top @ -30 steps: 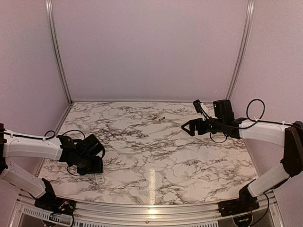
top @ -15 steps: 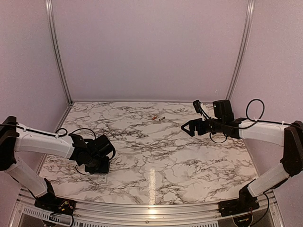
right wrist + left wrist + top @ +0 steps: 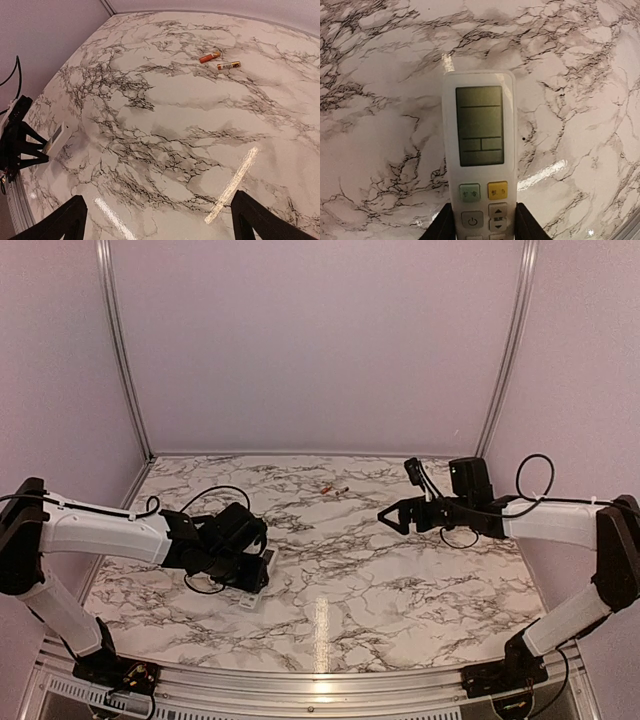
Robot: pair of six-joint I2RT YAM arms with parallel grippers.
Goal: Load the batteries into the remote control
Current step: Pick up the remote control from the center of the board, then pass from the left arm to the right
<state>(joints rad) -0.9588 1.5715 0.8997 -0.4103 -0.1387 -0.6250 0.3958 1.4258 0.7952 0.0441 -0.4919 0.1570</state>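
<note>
Holding the remote control (image 3: 480, 150) in the left gripper (image 3: 480, 229), jaws clamped around the middle, screen face up. Sitting low over the left of the table (image 3: 400, 590); cannot tell if touching it. Right gripper (image 3: 160, 222) empty, jaws spread wide, hanging on the right side. Batteries (image 3: 210, 57) lying near the far edge, just beside each other, well apart from both grippers.

Risks:
- Bay facing down, out of view. Needs a flip. Gripped around the middle only, so likely to pivot or slip during the turn.
- Cannot tell if the bay cover is on. Would block loading if so.
- Small round cells on slick marble. Likely to roll off if nudged by a closing jaw.
- Could go in with the wrong polarity, since the ends are hard to read from here.
</note>
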